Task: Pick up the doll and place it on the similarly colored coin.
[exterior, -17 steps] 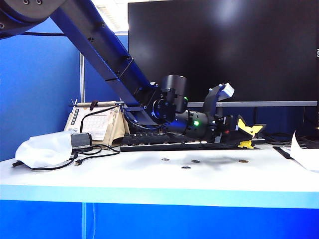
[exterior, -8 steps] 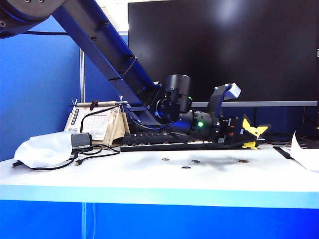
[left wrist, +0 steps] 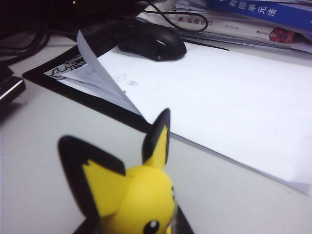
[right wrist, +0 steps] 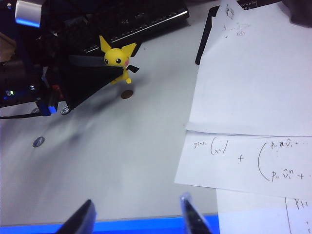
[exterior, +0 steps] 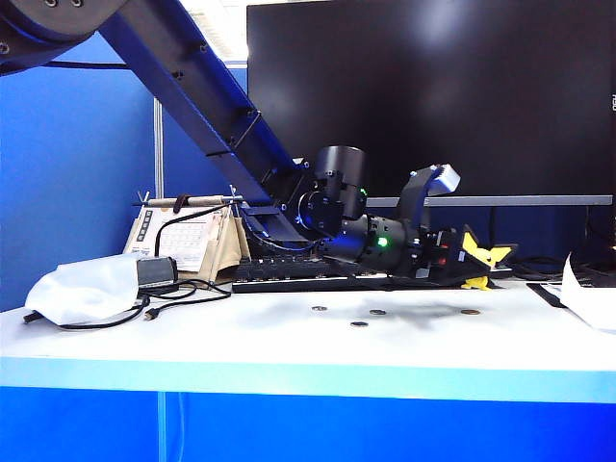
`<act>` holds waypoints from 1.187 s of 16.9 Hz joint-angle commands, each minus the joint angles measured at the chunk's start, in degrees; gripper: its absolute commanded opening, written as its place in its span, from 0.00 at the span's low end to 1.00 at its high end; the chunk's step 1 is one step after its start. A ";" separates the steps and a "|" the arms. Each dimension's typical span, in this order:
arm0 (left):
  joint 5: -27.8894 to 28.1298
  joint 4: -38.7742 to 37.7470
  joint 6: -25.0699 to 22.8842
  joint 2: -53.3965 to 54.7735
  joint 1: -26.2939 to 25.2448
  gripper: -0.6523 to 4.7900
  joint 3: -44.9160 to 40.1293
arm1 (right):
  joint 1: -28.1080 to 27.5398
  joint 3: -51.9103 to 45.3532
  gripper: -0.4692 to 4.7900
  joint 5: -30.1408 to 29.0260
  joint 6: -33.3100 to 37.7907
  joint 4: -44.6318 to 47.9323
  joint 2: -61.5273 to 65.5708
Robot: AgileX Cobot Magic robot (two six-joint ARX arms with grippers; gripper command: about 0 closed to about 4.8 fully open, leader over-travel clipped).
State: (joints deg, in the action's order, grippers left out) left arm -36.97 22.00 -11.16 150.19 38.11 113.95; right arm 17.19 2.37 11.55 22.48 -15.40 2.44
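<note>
At my left claw: the left gripper [exterior: 462, 262] reaches low across the table toward the right of the exterior view, its dark fingers [right wrist: 92, 75] around the doll [right wrist: 117, 59].
Grip: narrow, jaws opening around the doll's lower body, the doll upright.
Doll: yellow, with black-tipped ears; in my left wrist view its head [left wrist: 131, 195] fills the near edge, ears pointing up.
Doll's height: the exterior view shows it [exterior: 478, 258] just above the tabletop, behind the row of coins.
Coin: the brass-coloured coin [right wrist: 127, 94] lies flat just beside the doll's feet; I cannot tell whether they touch.
Grey coins: three darker ones [exterior: 358, 323] lie on the white table [exterior: 289, 346] nearer my arm, apart from the brass one [exterior: 470, 312].
Right claw: my right gripper [right wrist: 139, 214] hangs well away over the table's near edge, fingers part open, holding nothing.
Around: sheets of paper [right wrist: 253, 73], a keyboard [exterior: 289, 269] and a mouse [left wrist: 153, 41].
</note>
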 commanded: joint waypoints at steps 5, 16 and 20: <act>-0.26 0.74 0.50 -0.35 0.00 0.52 0.37 | 0.09 -0.09 0.53 0.15 0.00 -0.63 0.02; -0.28 0.39 3.37 -1.90 -0.37 0.70 0.35 | 0.09 -0.09 0.53 0.15 0.00 -0.63 0.02; -0.96 -1.25 8.04 -8.52 -0.90 0.76 0.33 | 0.09 -0.09 0.53 0.17 0.00 -0.63 0.02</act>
State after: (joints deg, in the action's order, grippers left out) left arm -37.19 20.60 -4.38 143.70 37.30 114.04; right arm 17.19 2.37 11.55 22.48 -15.40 2.44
